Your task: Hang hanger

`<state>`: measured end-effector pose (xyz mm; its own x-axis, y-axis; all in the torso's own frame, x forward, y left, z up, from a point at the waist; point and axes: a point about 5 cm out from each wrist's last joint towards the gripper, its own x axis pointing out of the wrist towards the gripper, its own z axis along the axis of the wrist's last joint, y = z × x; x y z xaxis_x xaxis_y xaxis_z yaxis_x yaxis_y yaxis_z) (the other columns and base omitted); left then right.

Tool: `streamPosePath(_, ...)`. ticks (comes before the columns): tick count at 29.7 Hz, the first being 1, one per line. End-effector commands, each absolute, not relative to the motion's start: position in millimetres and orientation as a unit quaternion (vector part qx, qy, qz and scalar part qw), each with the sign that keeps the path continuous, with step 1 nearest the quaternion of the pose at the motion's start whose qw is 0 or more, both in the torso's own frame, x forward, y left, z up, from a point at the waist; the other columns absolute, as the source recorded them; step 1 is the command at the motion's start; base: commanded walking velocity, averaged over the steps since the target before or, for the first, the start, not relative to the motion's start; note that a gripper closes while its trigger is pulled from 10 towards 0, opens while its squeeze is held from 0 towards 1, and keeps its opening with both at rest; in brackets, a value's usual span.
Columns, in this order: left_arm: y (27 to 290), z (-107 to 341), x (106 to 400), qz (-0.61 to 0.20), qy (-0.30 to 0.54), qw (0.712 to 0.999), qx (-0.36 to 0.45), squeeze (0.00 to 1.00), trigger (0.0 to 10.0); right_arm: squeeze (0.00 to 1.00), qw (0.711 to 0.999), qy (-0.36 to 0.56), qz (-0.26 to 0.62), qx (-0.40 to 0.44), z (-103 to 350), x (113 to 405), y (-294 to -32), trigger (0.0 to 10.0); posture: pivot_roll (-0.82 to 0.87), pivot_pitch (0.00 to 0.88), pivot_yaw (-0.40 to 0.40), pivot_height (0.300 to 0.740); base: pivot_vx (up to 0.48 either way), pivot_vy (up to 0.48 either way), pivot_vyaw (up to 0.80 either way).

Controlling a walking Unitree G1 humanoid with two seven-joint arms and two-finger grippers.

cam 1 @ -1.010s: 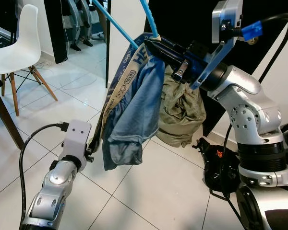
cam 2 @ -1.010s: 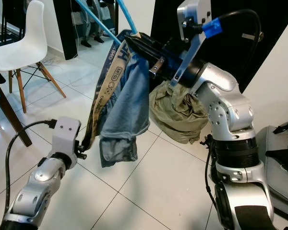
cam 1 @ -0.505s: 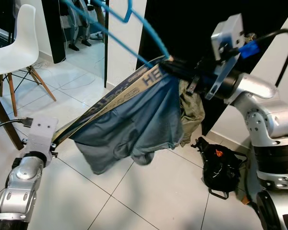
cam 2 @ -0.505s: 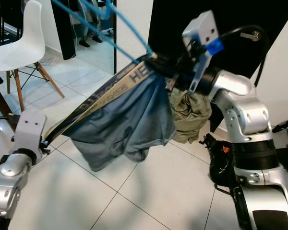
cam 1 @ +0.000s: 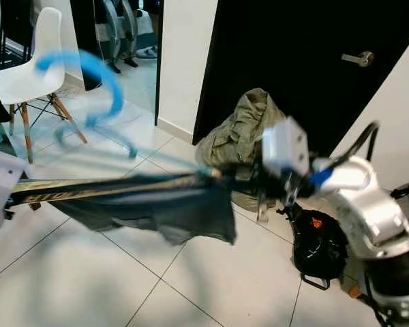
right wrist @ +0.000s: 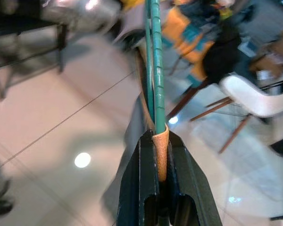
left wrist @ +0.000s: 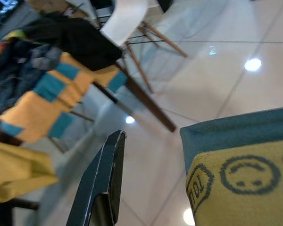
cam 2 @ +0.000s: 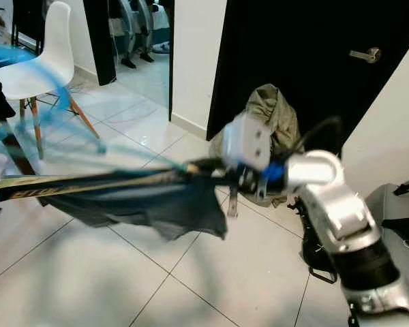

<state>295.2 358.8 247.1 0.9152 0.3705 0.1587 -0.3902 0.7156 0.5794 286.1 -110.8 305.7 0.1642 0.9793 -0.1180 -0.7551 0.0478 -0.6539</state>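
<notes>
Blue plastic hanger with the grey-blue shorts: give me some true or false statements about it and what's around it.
1. The right gripper pinches the blue plastic hanger and the waistband of the grey-blue shorts. True.
2. The shorts lie on the floor. False: they hang stretched between both arms.
3. A white chair stands on the robot's left. True.
4. The olive garment hangs on the door handle. False: it sits heaped lower, by the dark door.
5. The small black bag sits on the chair. False: it is on the tiled floor.

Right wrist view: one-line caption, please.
Right gripper pinches the blue hanger and garment waistband above a tiled floor.
</notes>
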Motion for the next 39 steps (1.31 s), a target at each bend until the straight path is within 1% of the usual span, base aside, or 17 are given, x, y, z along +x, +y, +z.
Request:
streamPosePath(1, 369.8, 247.5, 291.0, 0.222, -0.001, 0.920, 0.324, 0.00, 10.0, 0.00, 0.688, -0.198, 0.619, -0.323, 308.2, 282.2, -111.7, 10.0, -0.05, 0.205, -0.117, 0.740, 0.000, 0.000, 0.00)
streamPosePath(5, 371.9, 251.9, 292.3, 0.216, -0.005, 0.921, 0.324, 0.00, 10.0, 0.00, 0.673, -0.194, 0.620, -0.354, 297.8, 282.8, -109.9, 10.0, -0.05, 0.206, -0.115, 0.740, 0.000, 0.000, 0.00)
streamPosePath(9, 369.6, 253.6, 292.9, 0.212, -0.008, 0.923, 0.321, 0.00, 10.0, 0.00, 0.678, -0.187, 0.612, -0.361, 292.1, 286.0, -108.7, 10.0, -0.05, 0.208, -0.118, 0.740, 0.000, 0.000, 0.00)
streamPosePath(11, 364.7, 253.4, 293.7, 0.203, -0.011, 0.927, 0.316, 0.00, 10.0, 0.00, 0.706, -0.177, 0.588, -0.354, 286.0, 294.9, -107.8, 10.0, -0.05, 0.212, -0.120, 0.740, 0.000, 0.000, 0.00)
streamPosePath(12, 364.7, 253.4, 293.7, 0.203, -0.011, 0.927, 0.316, 0.00, 10.0, 0.00, 0.706, -0.177, 0.588, -0.354, 286.0, 294.9, -107.8, 10.0, -0.05, 0.212, -0.120, 0.740, 0.000, 0.000, 0.00)
streamPosePath(16, 358.5, 246.1, 294.1, 0.191, -0.006, 0.931, 0.310, 0.00, 10.0, 0.00, 0.752, -0.157, 0.545, -0.336, 275.5, 311.1, -111.5, 9.7, -0.05, 0.215, -0.122, 0.740, 0.000, 0.000, 0.00)
streamPosePath(18, 357.9, 244.1, 294.4, 0.188, -0.005, 0.932, 0.309, 0.00, 10.0, 0.00, 0.759, -0.154, 0.539, -0.331, 273.4, 313.7, -112.7, 9.7, -0.05, 0.215, -0.122, 0.740, 0.000, 0.000, 0.00)
streamPosePath(22, 355.4, 239.0, 295.3, 0.184, -0.001, 0.934, 0.306, 0.00, 10.0, 0.00, 0.761, -0.146, 0.535, -0.336, 267.2, 316.7, -117.0, 10.0, -0.05, 0.219, -0.126, 0.740, 0.000, 0.000, 0.00)
streamPosePath(28, 353.8, 235.6, 295.1, 0.182, 0.002, 0.935, 0.303, 0.00, 10.0, 0.00, 0.765, -0.135, 0.528, -0.343, 261.4, 319.4, -121.5, 10.0, -0.06, 0.221, -0.128, 0.740, 0.000, 0.000, 0.00)
streamPosePath(29, 354.2, 233.9, 294.5, 0.183, 0.005, 0.936, 0.302, 0.00, 10.0, 0.00, 0.768, -0.134, 0.532, -0.331, 262.3, 318.9, -123.6, 10.0, -0.06, 0.222, -0.129, 0.740, 0.000, 0.000, 0.00)
streamPosePath(31, 355.2, 232.7, 294.0, 0.184, 0.008, 0.936, 0.301, 0.00, 10.0, 0.00, 0.762, -0.136, 0.547, -0.318, 263.9, 314.8, -126.7, 10.0, -0.06, 0.222, -0.128, 0.740, 0.000, 0.000, 0.00)
streamPosePath(32, 356.1, 232.2, 293.6, 0.183, 0.010, 0.936, 0.302, 0.00, 10.0, 0.00, 0.751, -0.134, 0.565, -0.314, 264.0, 308.7, -130.3, 10.0, -0.06, 0.223, -0.128, 0.740, 0.000, 0.000, 0.00)
streamPosePath(33, 356.1, 232.2, 293.6, 0.183, 0.010, 0.936, 0.302, 0.00, 10.0, 0.00, 0.751, -0.134, 0.565, -0.314, 264.0, 308.7, -130.3, 10.0, -0.06, 0.223, -0.128, 0.740, 0.000, 0.000, 0.00)
streamPosePath(34, 357.7, 232.4, 293.2, 0.183, 0.012, 0.935, 0.303, 0.00, 10.0, 0.00, 0.741, -0.132, 0.578, -0.317, 263.3, 303.2, -134.3, 10.0, -0.06, 0.223, -0.128, 0.740, 0.000, 0.000, 0.00)
streamPosePath(35, 357.7, 232.4, 293.2, 0.183, 0.012, 0.935, 0.303, 0.00, 10.0, 0.00, 0.741, -0.132, 0.578, -0.317, 263.3, 303.2, -134.3, 10.0, -0.06, 0.223, -0.128, 0.740, 0.000, 0.000, 0.00)
streamPosePath(37, 363.6, 234.4, 291.5, 0.188, 0.015, 0.933, 0.307, 0.00, 10.0, 0.00, 0.731, -0.125, 0.586, -0.326, 263.1, 297.6, -143.2, 10.0, -0.06, 0.229, -0.127, 0.740, 0.000, 0.000, 0.00)
streamPosePath(39, 366.2, 235.1, 290.6, 0.191, 0.017, 0.931, 0.309, 0.00, 10.0, 0.00, 0.732, -0.123, 0.585, -0.327, 264.4, 296.8, -146.7, 10.0, -0.06, 0.230, -0.127, 0.740, 0.000, 0.000, 0.00)
